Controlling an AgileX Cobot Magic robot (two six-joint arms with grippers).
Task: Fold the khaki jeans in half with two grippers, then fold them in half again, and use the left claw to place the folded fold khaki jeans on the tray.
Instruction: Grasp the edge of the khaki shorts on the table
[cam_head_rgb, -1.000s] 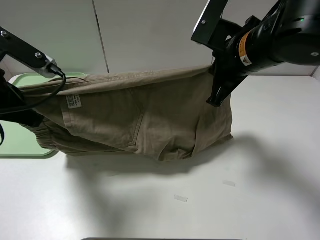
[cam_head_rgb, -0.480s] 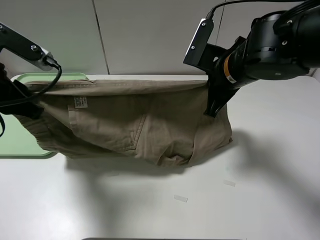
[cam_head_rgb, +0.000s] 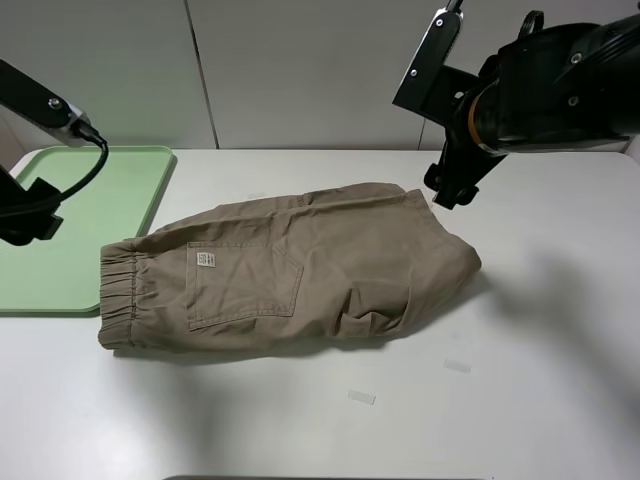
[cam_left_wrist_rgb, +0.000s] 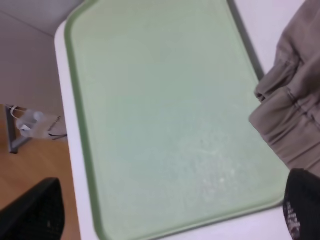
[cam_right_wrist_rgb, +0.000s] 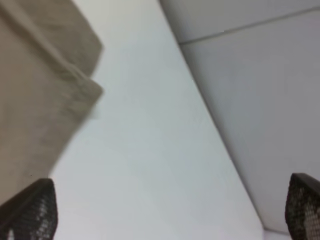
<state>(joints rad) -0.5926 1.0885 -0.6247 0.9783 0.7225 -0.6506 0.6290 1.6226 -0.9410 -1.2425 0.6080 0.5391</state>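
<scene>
The khaki jeans (cam_head_rgb: 290, 270) lie folded on the white table, with the elastic waistband toward the tray and a patch pocket facing up. The pale-green tray (cam_head_rgb: 70, 250) sits at the left with nothing on it. My left claw (cam_head_rgb: 28, 220) hovers over the tray, just left of the waistband. In the left wrist view my left claw (cam_left_wrist_rgb: 167, 217) is open, with the tray (cam_left_wrist_rgb: 165, 115) below and the waistband (cam_left_wrist_rgb: 295, 115) at the side. My right gripper (cam_head_rgb: 452, 185) hangs open above the far right corner of the jeans. The right wrist view shows the gripper (cam_right_wrist_rgb: 167, 207) holding nothing, the jeans (cam_right_wrist_rgb: 35, 100) beside it.
Two small scraps of tape (cam_head_rgb: 362, 397) lie on the white table (cam_head_rgb: 520, 400) in front of the jeans. A grey panelled wall (cam_head_rgb: 300, 70) rises behind the table. Wooden floor and a grey metal frame show beyond the table's left edge.
Both grippers opened and let go of the jeans, which dropped from hanging stretched between them to lying folded on the table. Both grippers now stand clear of the cloth.
</scene>
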